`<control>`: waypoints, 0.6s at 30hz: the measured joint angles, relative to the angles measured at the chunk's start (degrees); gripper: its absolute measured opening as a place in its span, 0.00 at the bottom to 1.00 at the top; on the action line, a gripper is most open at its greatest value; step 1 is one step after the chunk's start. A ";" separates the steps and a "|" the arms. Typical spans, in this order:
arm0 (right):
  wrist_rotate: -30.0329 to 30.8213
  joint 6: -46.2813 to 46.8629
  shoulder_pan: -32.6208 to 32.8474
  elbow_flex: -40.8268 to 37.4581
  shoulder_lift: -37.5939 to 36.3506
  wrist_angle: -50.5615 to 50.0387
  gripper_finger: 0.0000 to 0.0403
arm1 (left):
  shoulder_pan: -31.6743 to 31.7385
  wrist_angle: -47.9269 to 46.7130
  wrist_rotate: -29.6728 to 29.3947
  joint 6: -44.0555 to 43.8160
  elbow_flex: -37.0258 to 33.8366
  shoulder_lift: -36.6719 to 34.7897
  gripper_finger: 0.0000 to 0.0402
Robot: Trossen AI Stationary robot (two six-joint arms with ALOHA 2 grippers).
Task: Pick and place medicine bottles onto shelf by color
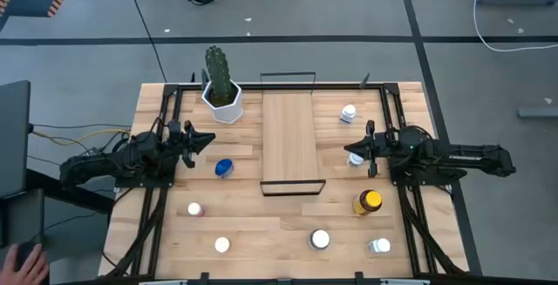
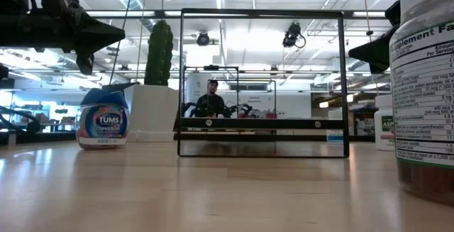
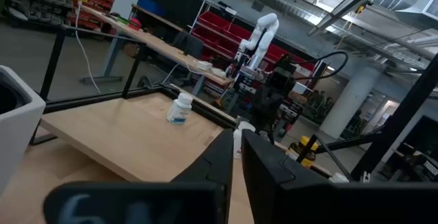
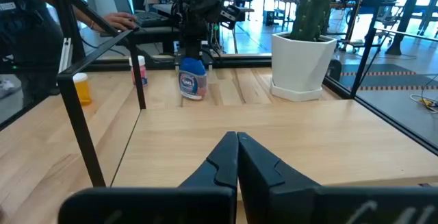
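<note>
The light-wood shelf (image 1: 289,141) lies mid-table, with black wire rails at its short ends. Small medicine bottles stand upright on the tabletop around it: a blue-lidded one (image 1: 224,168), a pinkish one (image 1: 194,208), an amber one with a yellow cap (image 1: 369,202), and several white-capped ones, such as those at the back right (image 1: 349,113) and near the front edge (image 1: 320,240). My left gripper (image 1: 209,139) hovers shut, left of the shelf and above the blue-lidded bottle (image 2: 103,122). My right gripper (image 1: 349,150) hovers shut to the right of the shelf, beside a white bottle (image 1: 356,159). Both point toward the shelf.
A white pot with a green cactus (image 1: 221,89) stands at the shelf's far left corner. Black frame rails run along the table's left and right sides (image 1: 155,206). A person's hand (image 1: 26,263) shows off the table's near left corner.
</note>
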 joint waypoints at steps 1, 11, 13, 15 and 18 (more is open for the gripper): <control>0.00 0.00 -0.01 0.00 0.00 0.01 0.03 | 0.00 0.00 0.00 0.00 0.00 0.01 0.09; 0.00 -0.01 0.00 0.00 0.00 0.02 0.03 | -0.01 -0.01 0.00 0.00 -0.01 0.00 0.08; -0.01 -0.01 -0.01 0.01 0.00 0.00 0.03 | -0.01 -0.02 0.00 0.00 -0.01 0.02 0.09; 0.00 0.00 -0.01 0.00 0.00 0.01 0.03 | -0.02 0.00 -0.01 0.00 0.00 0.01 0.09; 0.01 0.00 0.00 0.00 0.00 0.00 0.03 | -0.02 0.00 0.00 0.00 0.00 0.00 0.10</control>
